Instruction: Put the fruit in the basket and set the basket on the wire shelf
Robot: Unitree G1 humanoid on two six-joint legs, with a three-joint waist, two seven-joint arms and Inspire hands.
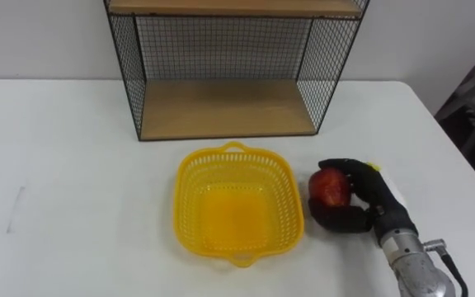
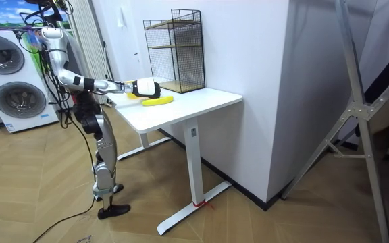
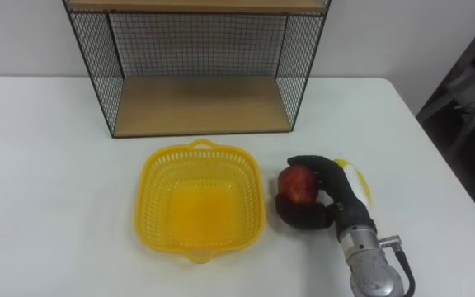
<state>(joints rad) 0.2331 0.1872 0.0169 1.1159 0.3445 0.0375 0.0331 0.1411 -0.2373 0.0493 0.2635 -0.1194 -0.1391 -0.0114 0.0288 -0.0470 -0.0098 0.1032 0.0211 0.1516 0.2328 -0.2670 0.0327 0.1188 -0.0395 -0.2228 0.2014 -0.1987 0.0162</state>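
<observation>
Now in hand: my right hand (image 1: 368, 196) is curled round the red apple (image 1: 328, 187), down at the table (image 1: 72, 165).
Basket: the yellow basket (image 1: 190, 177) sits just left of the hand, empty, with the wire shelf (image 1: 221, 107) beyond it.
Slip risk: the grasp looks sideways to me, so the round apple may roll out mid-carry.
Rim risk: a low carry could clip the rim and shove the light basket.
Behind hand: a yellow fruit (image 3: 355, 180) lies close, and I could knock it away.
</observation>
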